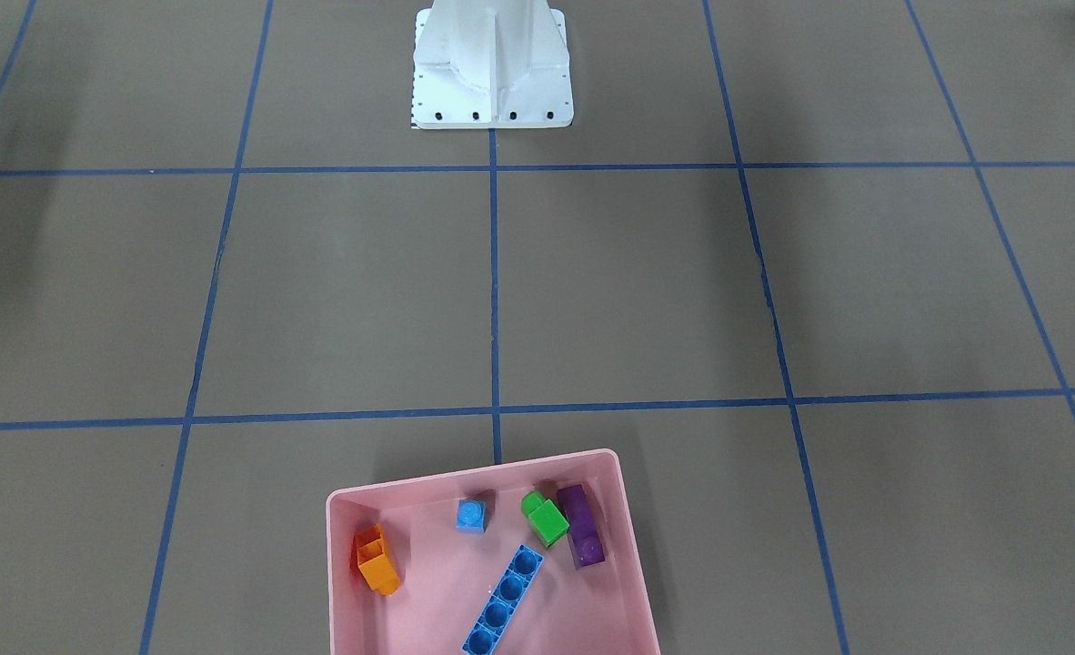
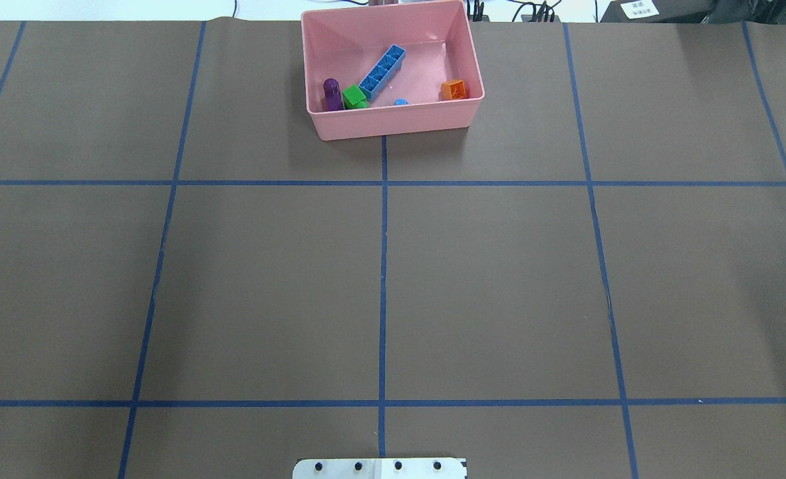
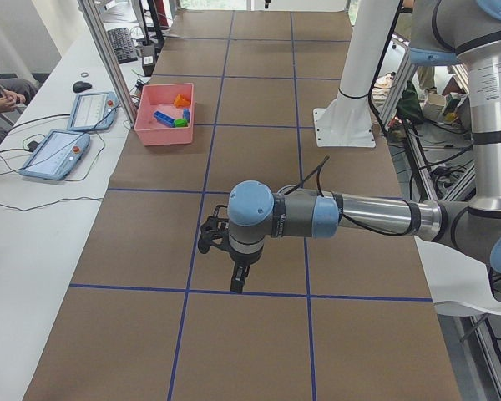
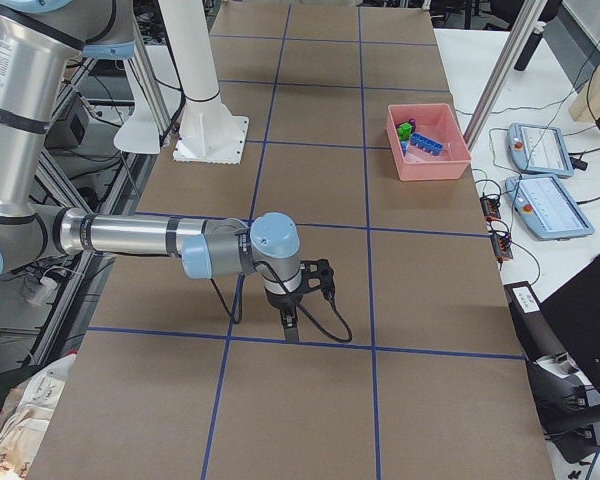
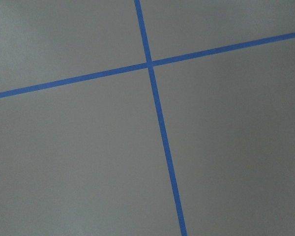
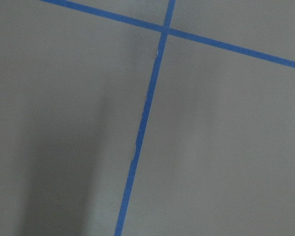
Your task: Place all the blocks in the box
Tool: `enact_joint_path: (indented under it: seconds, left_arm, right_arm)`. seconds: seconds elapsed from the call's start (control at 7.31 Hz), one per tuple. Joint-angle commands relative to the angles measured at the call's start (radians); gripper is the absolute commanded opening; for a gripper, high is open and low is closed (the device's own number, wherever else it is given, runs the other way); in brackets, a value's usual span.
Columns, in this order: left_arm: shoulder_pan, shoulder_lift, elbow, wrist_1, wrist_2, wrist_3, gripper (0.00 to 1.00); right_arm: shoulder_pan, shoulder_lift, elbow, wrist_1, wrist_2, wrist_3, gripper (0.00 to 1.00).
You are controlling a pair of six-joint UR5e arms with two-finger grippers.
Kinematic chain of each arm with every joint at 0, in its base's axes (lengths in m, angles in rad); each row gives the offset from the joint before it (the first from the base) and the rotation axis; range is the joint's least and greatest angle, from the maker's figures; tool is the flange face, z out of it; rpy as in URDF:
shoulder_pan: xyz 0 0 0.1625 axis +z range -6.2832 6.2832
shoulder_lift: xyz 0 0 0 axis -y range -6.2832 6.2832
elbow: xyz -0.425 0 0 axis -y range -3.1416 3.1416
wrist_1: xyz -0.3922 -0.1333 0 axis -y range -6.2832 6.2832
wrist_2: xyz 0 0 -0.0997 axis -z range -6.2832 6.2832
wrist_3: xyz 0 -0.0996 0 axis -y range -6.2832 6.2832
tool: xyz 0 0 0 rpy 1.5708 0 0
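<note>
From the front, the box holds the orange block, small blue block, long blue block, and green block just beside the purple block. In the side views, the left gripper and right gripper hang high over the table, well apart from the box. I cannot tell how wide either stands, but both hold nothing.

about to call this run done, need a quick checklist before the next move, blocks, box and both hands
1. Orange block inside the box: ok.
2. Small blue block and long blue block inside the box: ok.
3. Green block and purple block inside the box, side by side: ok.
4. No block on the table outside the box, in the front and overhead views: ok.
5. Left hand and right hand well away from the box: ok.
6. Both hands open and empty: empty ok, open cannot tell, they show only in the side views.
</note>
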Motion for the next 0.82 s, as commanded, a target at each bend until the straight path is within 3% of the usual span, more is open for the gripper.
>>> enact_joint_path:
  seconds: [0.0,0.41,0.68]
  left_arm:
    - [-0.001,0.004,-0.002,-0.002,-0.005,-0.001,1.0]
    - [-0.001,0.009,-0.01,-0.002,-0.005,-0.001,1.0]
    - [-0.001,0.011,-0.012,-0.002,-0.005,-0.001,1.0]
  right_arm:
    - [0.011,-0.004,0.0,-0.004,0.083,0.004,1.0]
    - [0.023,0.062,0.014,-0.11,0.079,0.004,1.0]
    - [0.022,0.049,0.012,-0.11,0.057,0.004,1.0]
